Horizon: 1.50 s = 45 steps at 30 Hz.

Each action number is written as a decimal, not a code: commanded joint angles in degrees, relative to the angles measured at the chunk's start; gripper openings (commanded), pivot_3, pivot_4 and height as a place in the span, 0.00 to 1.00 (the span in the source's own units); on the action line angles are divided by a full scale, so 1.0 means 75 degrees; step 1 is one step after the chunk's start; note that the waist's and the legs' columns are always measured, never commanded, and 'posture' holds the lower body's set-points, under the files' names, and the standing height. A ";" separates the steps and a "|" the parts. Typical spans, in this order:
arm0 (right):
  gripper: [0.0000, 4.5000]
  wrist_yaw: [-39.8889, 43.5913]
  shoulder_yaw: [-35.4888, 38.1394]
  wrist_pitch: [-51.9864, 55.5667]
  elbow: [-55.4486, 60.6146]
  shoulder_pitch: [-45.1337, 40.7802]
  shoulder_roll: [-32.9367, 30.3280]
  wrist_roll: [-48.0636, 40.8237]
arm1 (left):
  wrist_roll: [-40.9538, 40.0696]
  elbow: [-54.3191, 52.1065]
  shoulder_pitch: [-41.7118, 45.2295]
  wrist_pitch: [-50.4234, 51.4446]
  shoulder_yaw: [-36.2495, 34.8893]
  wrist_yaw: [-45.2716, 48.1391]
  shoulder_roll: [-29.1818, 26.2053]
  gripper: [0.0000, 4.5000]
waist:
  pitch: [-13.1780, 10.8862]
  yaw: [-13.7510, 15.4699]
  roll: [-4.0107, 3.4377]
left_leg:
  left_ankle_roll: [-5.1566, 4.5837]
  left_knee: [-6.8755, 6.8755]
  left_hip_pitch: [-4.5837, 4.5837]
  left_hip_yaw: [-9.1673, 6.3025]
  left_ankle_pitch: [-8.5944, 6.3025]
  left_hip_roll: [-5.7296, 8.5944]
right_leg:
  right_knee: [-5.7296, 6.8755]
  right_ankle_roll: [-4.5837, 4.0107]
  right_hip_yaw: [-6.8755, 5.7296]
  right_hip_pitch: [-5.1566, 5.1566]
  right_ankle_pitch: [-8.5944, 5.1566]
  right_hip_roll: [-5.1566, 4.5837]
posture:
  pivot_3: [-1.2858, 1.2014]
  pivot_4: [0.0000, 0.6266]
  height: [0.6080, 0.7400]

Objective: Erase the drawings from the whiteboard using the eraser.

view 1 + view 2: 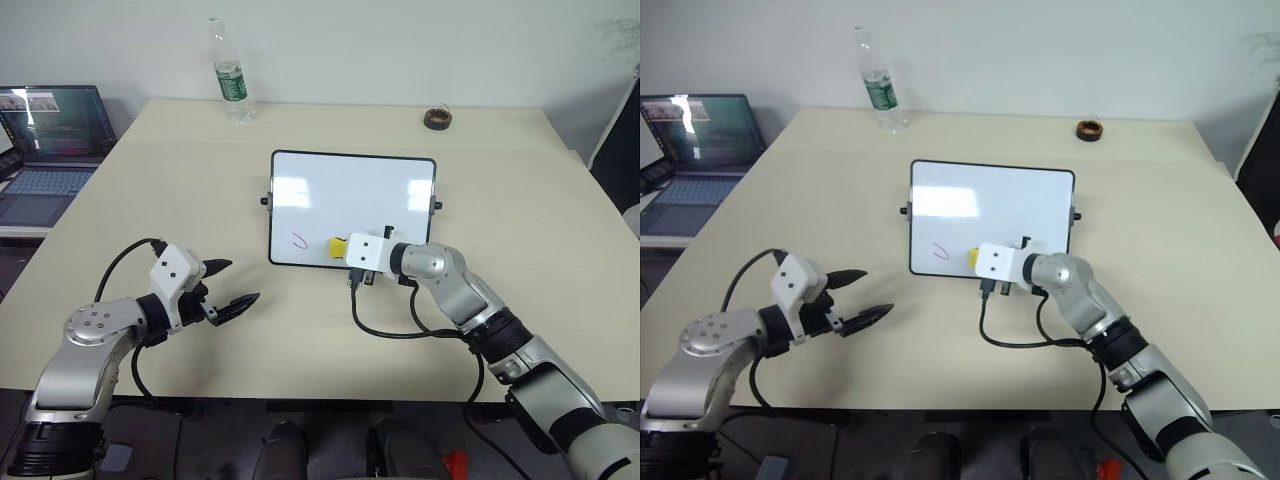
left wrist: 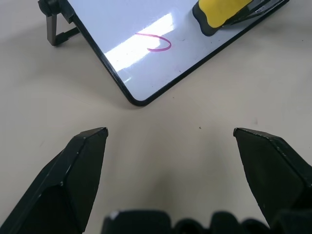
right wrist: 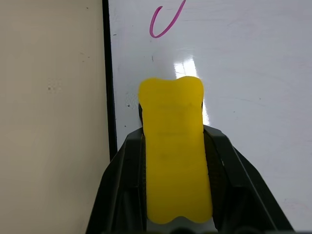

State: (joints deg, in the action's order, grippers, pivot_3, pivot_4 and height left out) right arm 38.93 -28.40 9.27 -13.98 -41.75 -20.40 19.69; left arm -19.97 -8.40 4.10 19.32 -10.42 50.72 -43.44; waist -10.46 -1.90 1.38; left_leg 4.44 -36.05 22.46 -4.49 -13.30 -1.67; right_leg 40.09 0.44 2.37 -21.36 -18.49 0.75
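Right wrist view showed my right gripper clamped on the eraser, set apparently flat on the whiteboard near its near edge, right of the remaining drawing, ready to sweep left, while the left gripper hung open, left of the board.

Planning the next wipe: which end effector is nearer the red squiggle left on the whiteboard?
Right. The right end effector, shut on the eraser, sits on the whiteboard just beside the red squiggle. The left end effector hovers open off the board's near corner.
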 commanded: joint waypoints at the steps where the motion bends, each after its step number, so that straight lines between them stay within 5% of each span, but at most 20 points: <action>1: 0.26 -0.0399 0.0236 0.0120 -0.0452 -0.0115 -0.0094 0.0299 | 0.0004 -0.0134 0.0069 -0.0112 -0.0041 0.0013 -0.0039 1.00 | 0.0000 0.0003 0.0000 | 0.0000 0.0000 0.0000 0.0000 0.0000 0.0000 | 0.0000 0.0000 0.0000 0.0000 0.0000 0.0000 | 0.52 0.24 1.00; 6: 0.26 -0.1089 0.0949 0.0258 -0.0271 -0.0276 0.0407 -0.0240 | 0.0016 -0.0124 0.0097 -0.0105 -0.0023 -0.0020 -0.0007 1.00 | -0.0001 0.0003 -0.0001 | 0.0000 -0.0002 -0.0001 0.0001 0.0001 0.0000 | 0.0002 -0.0003 0.0002 -0.0001 0.0002 0.0003 | 0.52 0.24 1.00; 14: 0.26 0.0083 0.2173 0.2488 0.2633 0.0783 0.0753 -0.2476 | -0.0055 0.0302 0.0384 -0.0106 -0.0818 -0.0922 0.0200 1.00 | -0.0001 0.0018 -0.0001 | 0.0001 0.0001 0.0052 -0.0012 -0.0001 -0.0009 | -0.0012 -0.0003 -0.0010 -0.0037 0.0001 -0.0006 | 0.52 0.24 1.00; 23: 0.26 0.1080 0.2607 0.3977 0.5130 0.2363 -0.0467 -0.4094 | -0.0562 0.0009 0.0452 0.0528 -0.0961 -0.0786 0.0116 1.00 | -0.0003 0.0028 -0.0004 | 0.0001 0.0009 0.0063 -0.0006 -0.0003 -0.0007 | -0.0019 0.0001 -0.0005 -0.0050 -0.0004 -0.0008 | 0.52 0.24 1.00; 39: 0.26 0.0649 0.2411 0.3506 0.5256 0.3039 -0.1090 -0.4084 | -0.0636 -0.0437 0.0344 0.0849 -0.0841 -0.0721 0.0075 1.00 | -0.0005 -0.0021 -0.0002 | 0.0002 0.0007 0.0055 0.0005 -0.0003 -0.0001 | -0.0016 0.0001 0.0005 -0.0049 -0.0005 0.0004 | 0.52 0.24 1.00; 45: 0.26 0.0223 0.1885 0.2695 0.4695 0.2332 -0.0810 -0.3403 | -0.0460 -0.0298 0.0469 0.0769 -0.0647 -0.0824 0.0127 1.00 | -0.0005 -0.0043 -0.0002 | 0.0002 0.0007 0.0053 0.0008 -0.0003 0.0000 | -0.0015 0.0000 0.0008 -0.0049 -0.0005 0.0005 | 0.52 0.24 1.00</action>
State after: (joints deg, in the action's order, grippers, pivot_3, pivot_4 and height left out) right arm 42.22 -13.61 32.86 21.46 -21.68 -27.32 -7.64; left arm -23.97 -9.46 6.73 25.87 -14.97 45.31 -42.25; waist -10.50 -2.22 1.36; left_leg 4.46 -36.00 22.85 -4.43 -13.32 -1.67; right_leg 39.99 0.44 2.43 -21.74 -18.53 0.80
